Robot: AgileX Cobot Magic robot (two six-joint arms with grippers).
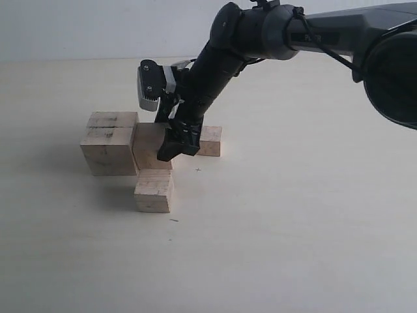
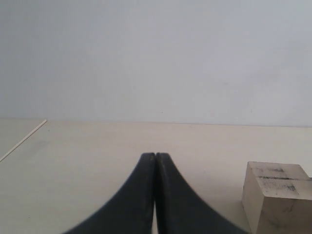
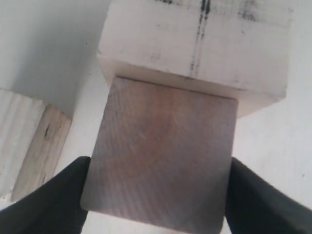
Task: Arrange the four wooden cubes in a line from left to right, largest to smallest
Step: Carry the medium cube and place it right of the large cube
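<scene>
The largest wooden cube (image 1: 109,142), marked with dark smudges, stands at the left; it also shows in the left wrist view (image 2: 278,195) and the right wrist view (image 3: 204,44). A medium cube (image 1: 150,143) sits right against its right side, and my right gripper (image 1: 177,145) is shut on it, a black finger (image 3: 68,190) pressed to each flank of the cube (image 3: 163,151). Another medium cube (image 1: 154,190) lies in front, apart from the pair. The smallest cube (image 1: 210,141) rests just behind and right of the gripper. My left gripper (image 2: 155,157) is shut, holding nothing, and is outside the exterior view.
The pale tabletop (image 1: 293,228) stretches wide to the right and front. My right arm (image 1: 260,32) reaches in from the upper right, over the smallest cube. The front cube shows at the edge of the right wrist view (image 3: 29,146). A white wall backs the table.
</scene>
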